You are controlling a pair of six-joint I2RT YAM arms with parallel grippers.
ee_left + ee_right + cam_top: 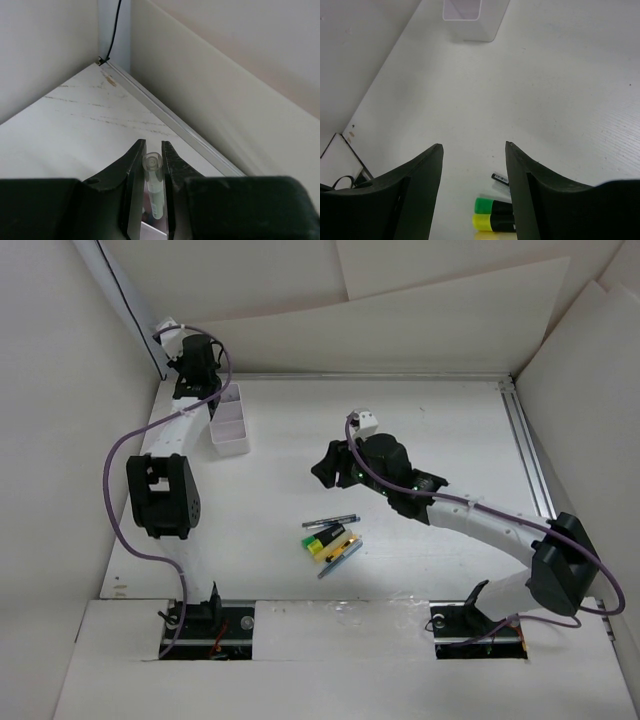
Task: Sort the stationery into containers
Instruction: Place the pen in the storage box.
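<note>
The table (300, 440) is walled on three sides, with open room mid-surface and tight room in the far-left corner. The container (230, 424) stands there, beside the left gripper (152, 148), whose jaws pinch a pale, clear-ended pen (155, 192). The right gripper (474, 150), jaws spread and holding nothing, hovers short of the loose stationery (330, 538) at near centre. Pens and highlighters (490, 205) are probably light, stiff, smooth and apt to roll — best taken mid-barrel, across the width.

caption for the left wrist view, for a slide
Left gripper clamps a clear pen near the table corner.
</note>
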